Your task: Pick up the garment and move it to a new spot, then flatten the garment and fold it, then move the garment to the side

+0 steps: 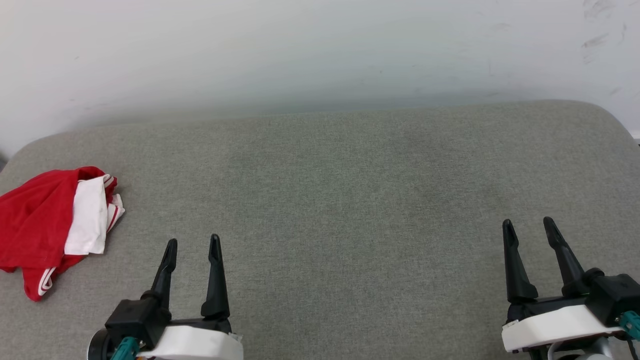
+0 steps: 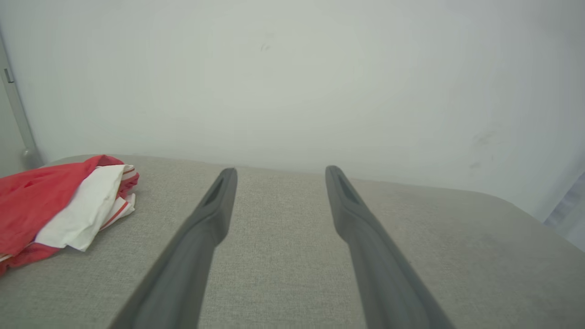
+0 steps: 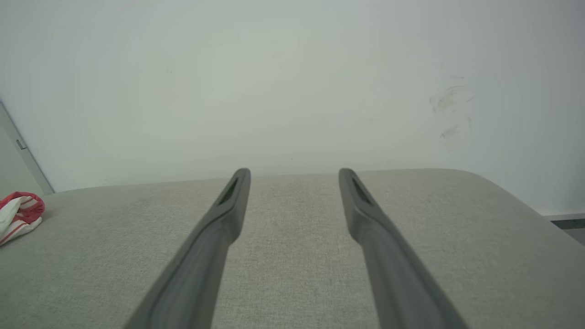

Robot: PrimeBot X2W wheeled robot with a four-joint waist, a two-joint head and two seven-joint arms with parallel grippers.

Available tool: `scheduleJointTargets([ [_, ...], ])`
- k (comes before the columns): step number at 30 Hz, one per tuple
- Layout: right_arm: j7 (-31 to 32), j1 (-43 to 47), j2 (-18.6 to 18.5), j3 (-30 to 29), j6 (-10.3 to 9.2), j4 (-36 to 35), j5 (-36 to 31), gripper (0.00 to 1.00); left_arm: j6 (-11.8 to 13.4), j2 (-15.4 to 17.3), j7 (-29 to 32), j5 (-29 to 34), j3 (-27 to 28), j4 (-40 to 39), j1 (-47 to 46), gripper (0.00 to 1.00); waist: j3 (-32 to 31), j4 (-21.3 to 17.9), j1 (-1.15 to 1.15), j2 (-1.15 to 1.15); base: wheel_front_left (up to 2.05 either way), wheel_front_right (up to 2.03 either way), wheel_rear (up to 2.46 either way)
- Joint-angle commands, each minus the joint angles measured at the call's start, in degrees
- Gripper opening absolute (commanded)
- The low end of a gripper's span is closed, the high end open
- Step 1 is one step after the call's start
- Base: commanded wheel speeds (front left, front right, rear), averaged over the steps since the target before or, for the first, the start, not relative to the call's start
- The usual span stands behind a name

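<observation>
The garment (image 1: 37,220) lies crumpled at the far left of the grey fabric surface (image 1: 350,200), red with a white sleeve and striped trim on top. My left gripper (image 1: 194,244) stands open near the front edge, a short way right of the garment and apart from it. At the lower right, my right gripper (image 1: 529,226) is open too, with nothing between its fingers. From the left wrist, the garment (image 2: 59,205) sits left of the open left gripper (image 2: 279,171). The right wrist view catches a bit of the garment (image 3: 20,212) at the far left, well away from the right gripper (image 3: 295,172).
A pale wall (image 1: 320,50) rises straight behind the surface's back edge. The surface has rounded back corners, and its right edge (image 3: 525,205) drops off near the floor. A pale vertical frame (image 2: 16,114) stands by the wall beyond the garment.
</observation>
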Motion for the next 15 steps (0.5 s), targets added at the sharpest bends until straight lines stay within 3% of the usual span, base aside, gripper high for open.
scheduleJointTargets([
  [1,-0.6,0.3,-0.1,0.2,0.00,-0.2,0.1,1.00,-1.4,-0.6,-0.4,1.2,1.2,0.0,0.8,1.00,0.0,-0.1,0.00,0.00,0.00,0.00,0.00],
  [8,-1.4,0.6,-0.1,0.1,-0.01,1.4,1.1,1.00,-7.8,-3.5,-1.2,4.0,6.4,1.6,2.2,1.00,0.0,-0.3,0.00,0.00,0.00,0.00,0.00],
  [15,-2.2,0.8,-0.1,0.1,-0.01,1.9,-0.7,1.00,-10.9,-4.1,-2.0,7.9,7.5,4.0,2.8,1.00,-0.1,-0.4,0.00,0.00,0.00,0.00,0.00],
])
